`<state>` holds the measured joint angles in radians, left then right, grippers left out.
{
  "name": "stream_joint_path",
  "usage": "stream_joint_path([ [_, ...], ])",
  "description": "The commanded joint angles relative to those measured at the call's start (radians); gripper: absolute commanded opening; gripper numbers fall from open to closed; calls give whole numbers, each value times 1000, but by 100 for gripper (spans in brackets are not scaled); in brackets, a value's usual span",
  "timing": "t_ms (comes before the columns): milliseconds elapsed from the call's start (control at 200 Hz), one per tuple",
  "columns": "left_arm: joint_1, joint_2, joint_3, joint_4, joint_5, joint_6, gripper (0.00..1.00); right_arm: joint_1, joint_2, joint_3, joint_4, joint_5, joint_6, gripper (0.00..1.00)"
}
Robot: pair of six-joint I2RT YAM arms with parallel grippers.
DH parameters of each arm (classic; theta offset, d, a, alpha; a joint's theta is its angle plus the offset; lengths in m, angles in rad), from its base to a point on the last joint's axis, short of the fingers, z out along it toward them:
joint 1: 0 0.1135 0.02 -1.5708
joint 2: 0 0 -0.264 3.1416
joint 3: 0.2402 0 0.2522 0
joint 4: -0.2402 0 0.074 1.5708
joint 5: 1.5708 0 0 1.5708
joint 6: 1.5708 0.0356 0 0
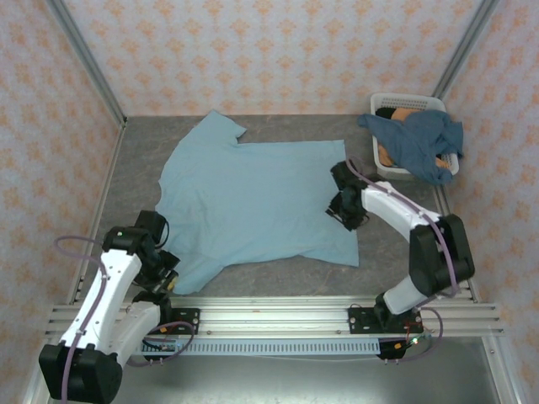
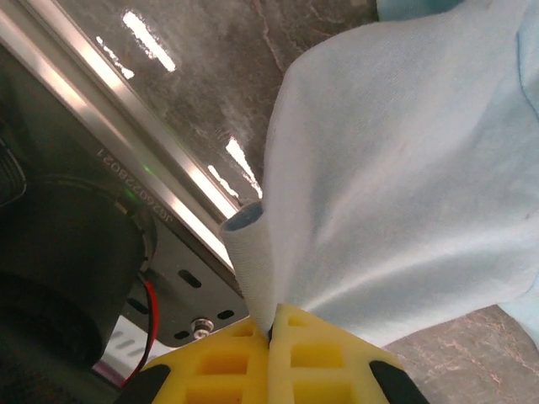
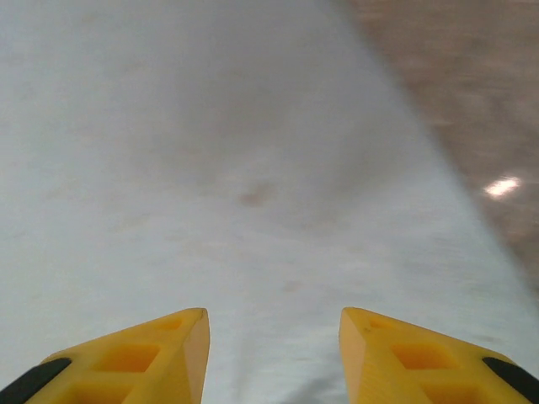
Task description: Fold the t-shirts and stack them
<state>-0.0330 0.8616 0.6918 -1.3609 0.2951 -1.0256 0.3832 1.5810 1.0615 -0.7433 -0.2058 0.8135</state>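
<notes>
A light sky-blue t-shirt [image 1: 261, 202] lies spread flat across the grey table, its lettering hidden. My left gripper [image 1: 164, 278] sits at the shirt's near-left sleeve. In the left wrist view its yellow fingers [image 2: 320, 353] are shut on a ribbed hem of the cloth [image 2: 404, 168], which drapes away from them. My right gripper [image 1: 344, 215] hovers over the shirt's right edge. In the right wrist view it [image 3: 274, 324] is open, with the pale cloth [image 3: 210, 151] below and nothing between the fingers. A darker dusty-blue t-shirt [image 1: 421, 143] hangs over the basket.
A white slatted basket [image 1: 408, 103] stands at the back right with something orange inside. Metal rails [image 1: 278, 316] run along the near edge, close to my left gripper. Papered walls close in the table on three sides. Bare grey table [image 3: 455, 101] lies right of the shirt.
</notes>
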Motion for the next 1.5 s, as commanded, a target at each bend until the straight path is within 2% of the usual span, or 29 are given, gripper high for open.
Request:
stream_joint_path([
  [0, -11, 24, -32, 57, -62, -41, 0, 75, 108, 82, 73, -32, -66, 45],
  [200, -15, 82, -54, 152, -112, -72, 0, 132, 297, 213, 117, -30, -80, 44],
  [370, -17, 144, -80, 232, -106, -93, 0, 129, 436, 354, -3, 53, -93, 44],
  [450, -22, 175, -63, 235, -108, -87, 0, 123, 445, 373, -28, 71, -91, 44],
  [656, -36, 167, -55, 188, -132, -75, 0, 120, 231, 266, -82, 161, -52, 50],
  [811, -50, 144, -69, 165, -136, -87, 0, 96, -1, 41, -157, 178, 72, 56],
  [981, -59, 140, -64, 149, -129, -73, 0, 33, -294, -235, -232, 133, 226, 51],
  [1101, -61, 140, -66, 153, -125, -68, 0, 6, -426, -375, -168, 97, 286, 51],
  [1211, -61, 143, -72, 161, -117, -65, 0, -23, -439, -433, -73, 55, 310, 50],
  [1496, -62, 132, -80, 157, -108, -73, 0, -33, -336, -449, -41, 29, 335, 42],
])
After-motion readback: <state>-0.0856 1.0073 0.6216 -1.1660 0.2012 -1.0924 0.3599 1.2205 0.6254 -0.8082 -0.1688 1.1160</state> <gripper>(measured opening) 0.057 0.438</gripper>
